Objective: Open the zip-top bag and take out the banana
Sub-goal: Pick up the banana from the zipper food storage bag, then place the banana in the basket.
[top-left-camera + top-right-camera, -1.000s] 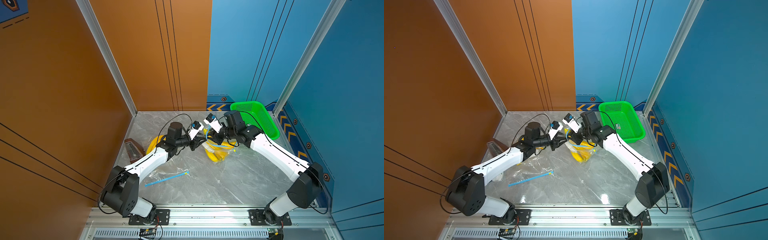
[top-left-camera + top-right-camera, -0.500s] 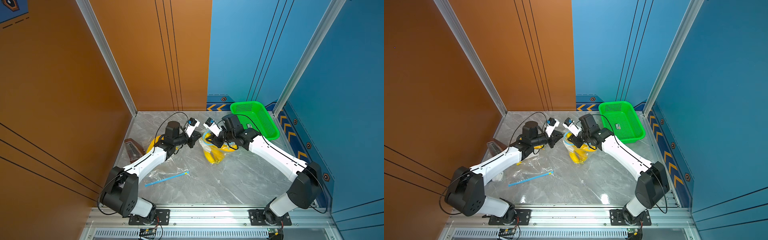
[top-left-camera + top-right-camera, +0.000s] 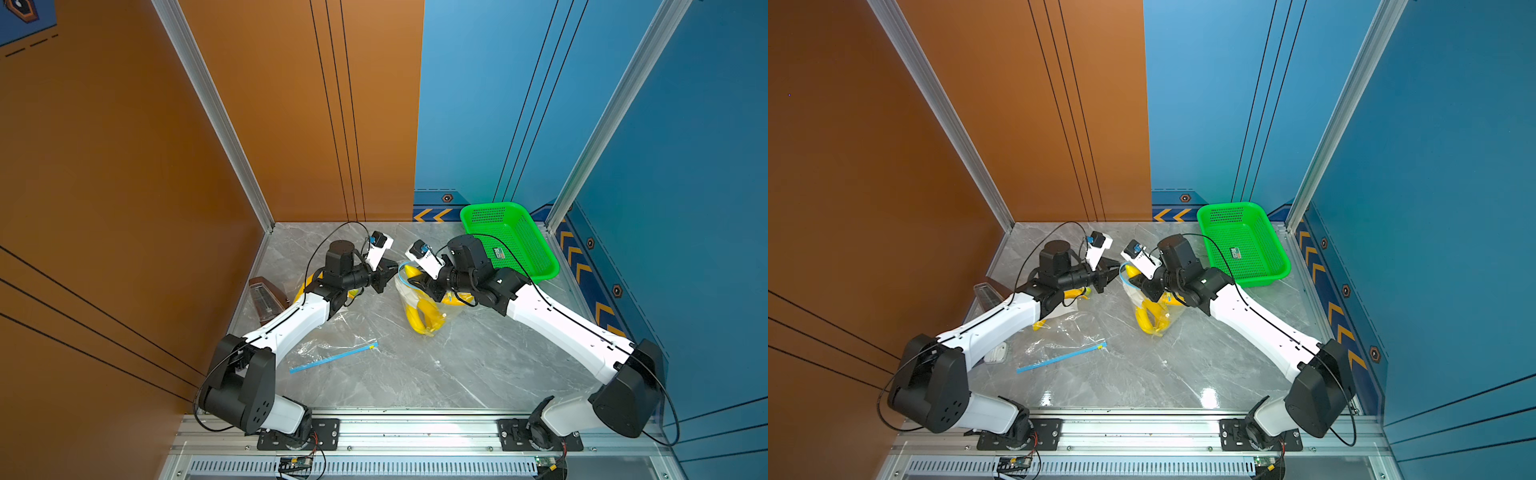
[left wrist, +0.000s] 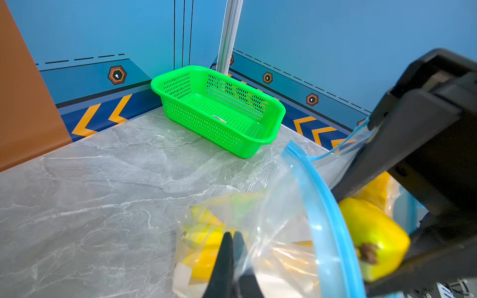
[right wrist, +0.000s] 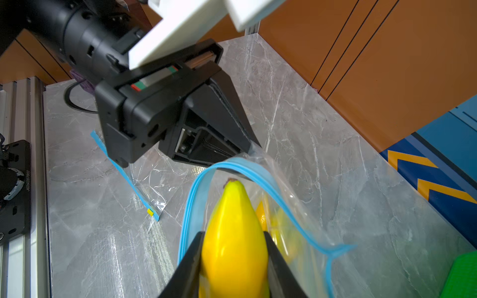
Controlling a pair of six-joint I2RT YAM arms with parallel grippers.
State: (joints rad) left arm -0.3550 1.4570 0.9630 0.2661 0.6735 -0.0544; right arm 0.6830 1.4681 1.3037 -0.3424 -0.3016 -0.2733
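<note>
Banana (image 5: 233, 214) tip pokes from the open zip-top bag (image 3: 405, 293) at table (image 3: 415, 374) centre, clamped in the jaws of the right gripper (image 5: 233, 236); left gripper (image 3: 391, 272), at the bag's ten o'clock, is closed on its lip.

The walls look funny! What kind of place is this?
Probably a robot test booth: left arm and right arm bolted to a metal rail, orange panels and blue panels walling a marble-look tabletop.

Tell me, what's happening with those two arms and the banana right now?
Left tool shut, pinching the zip-top bag by its lip. Right tool clamped on the banana, tip poking out the open mouth. Spare bag lies flat nearby, out of the way.
</note>
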